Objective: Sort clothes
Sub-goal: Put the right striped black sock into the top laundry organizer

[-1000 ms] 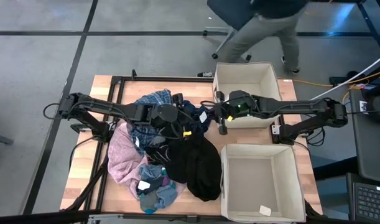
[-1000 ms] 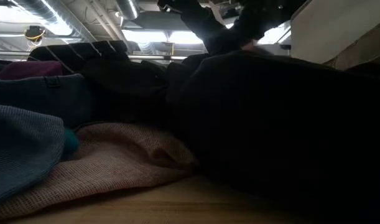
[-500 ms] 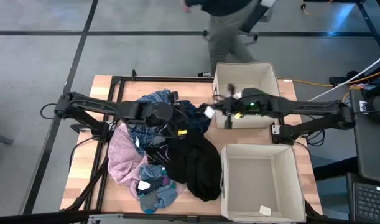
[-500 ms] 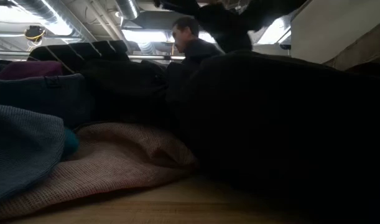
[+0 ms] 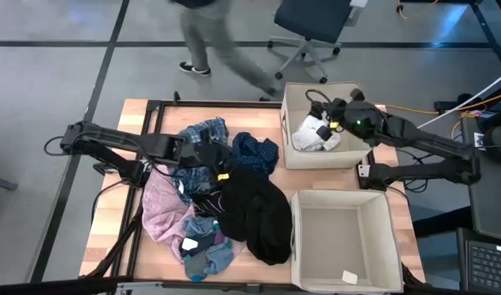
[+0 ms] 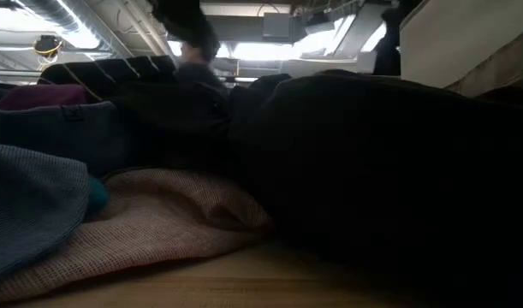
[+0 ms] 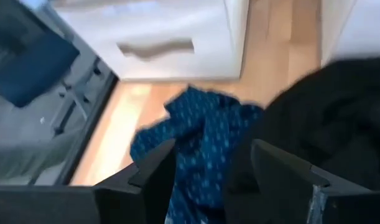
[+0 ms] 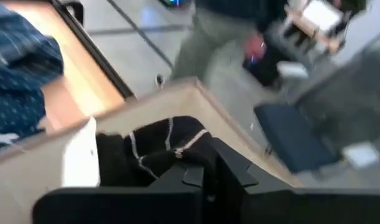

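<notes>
Over at two o'clock on the wooden table (image 5: 115, 176), the right gripper (image 5: 322, 124) hangs above the far square beige fabric bin (image 5: 293, 98), fingers clenched on a black-and-white striped garment (image 8: 153, 152) with a white tag. Nearer nine o'clock, the left gripper (image 5: 224, 174) sits released, fingers (image 7: 153, 169) spread, above the navy dotted cloth (image 7: 202, 140) beside the black garment (image 5: 254, 215) in the clothes heap.
</notes>
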Tool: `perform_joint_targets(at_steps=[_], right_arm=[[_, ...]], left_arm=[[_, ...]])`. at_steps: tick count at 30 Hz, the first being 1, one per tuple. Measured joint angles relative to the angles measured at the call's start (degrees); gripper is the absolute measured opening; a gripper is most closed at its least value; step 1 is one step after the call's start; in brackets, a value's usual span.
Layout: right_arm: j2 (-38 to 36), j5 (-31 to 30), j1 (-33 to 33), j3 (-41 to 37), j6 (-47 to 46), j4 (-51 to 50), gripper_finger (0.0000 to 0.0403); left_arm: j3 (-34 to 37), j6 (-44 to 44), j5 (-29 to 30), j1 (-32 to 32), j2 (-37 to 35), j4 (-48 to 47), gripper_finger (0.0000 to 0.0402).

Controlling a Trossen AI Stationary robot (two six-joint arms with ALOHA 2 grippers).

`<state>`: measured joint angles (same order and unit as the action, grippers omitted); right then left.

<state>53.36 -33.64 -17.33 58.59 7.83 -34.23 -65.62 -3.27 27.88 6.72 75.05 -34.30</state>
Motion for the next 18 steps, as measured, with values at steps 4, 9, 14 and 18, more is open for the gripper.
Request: perform_joint_targets(at_steps=[4,9,14,18], right_arm=[[0.6,1.7,-3.7,0.0,-4.3,-3.7,0.0027],[2.7,4.5,-6.5,0.0,-5.3,-6.2,0.0037],[6.1,8.0,-7.5,0.0,-6.4,-6.8,0.0113],[7.8,8.0,-7.4,0.0,-6.4,-7.0,0.0196]], left_arm=[[3.3,-2.1,0.0,0.1,0.0,0.6,0.0198],[5.4,-4.1,0.0,0.2,0.0,0.5,0.0198],[5.4,-5.8,-1.1,0.3,0.0,0.1,0.0198],[5.4,-7.2,-3.9,0.9,0.0,-0.8,0.0198]])
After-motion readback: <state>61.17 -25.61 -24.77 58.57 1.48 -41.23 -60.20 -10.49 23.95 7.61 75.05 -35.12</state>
